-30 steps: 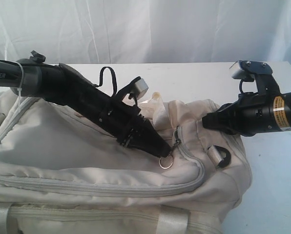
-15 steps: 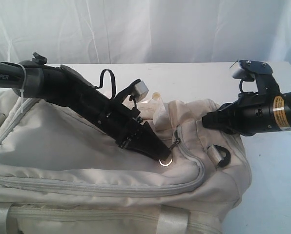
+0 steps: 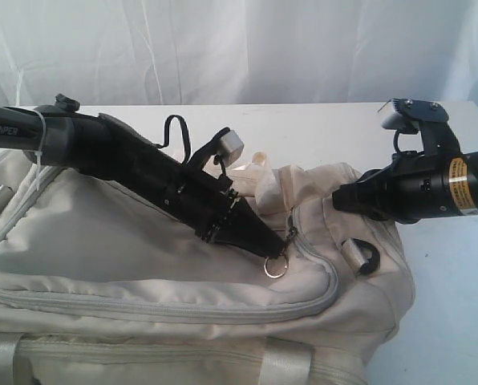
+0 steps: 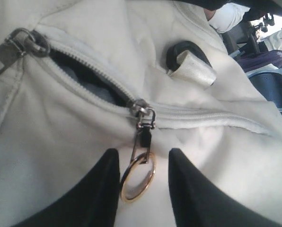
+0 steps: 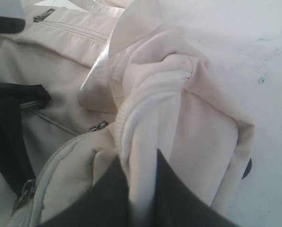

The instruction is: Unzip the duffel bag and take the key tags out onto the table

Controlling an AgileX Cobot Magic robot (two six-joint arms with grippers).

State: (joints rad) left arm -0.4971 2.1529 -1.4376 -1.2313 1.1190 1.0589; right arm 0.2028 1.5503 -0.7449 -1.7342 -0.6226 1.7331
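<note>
- The left gripper (image 4: 142, 156) has its fingers spread either side of the gold pull ring (image 4: 153, 174), not clamped on it. It ought to close squarely on the ring before pulling.
- The right gripper (image 5: 137, 163) pinches a fold of the duffel bag (image 3: 143, 241) at its end. A firm hold there should keep the zipper (image 4: 89, 78) taut.
- The zipper gapes only a short way, so I'd pull along the track, not upward.
- The key tags are out of sight, presumably inside the bag, which lies on the table (image 3: 319, 128).

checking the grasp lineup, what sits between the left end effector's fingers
The left wrist view shows the zipper pull's gold ring hanging in the gap between the left end effector's fingers, which stand apart on either side. Behind it is only duffel bag fabric.
</note>
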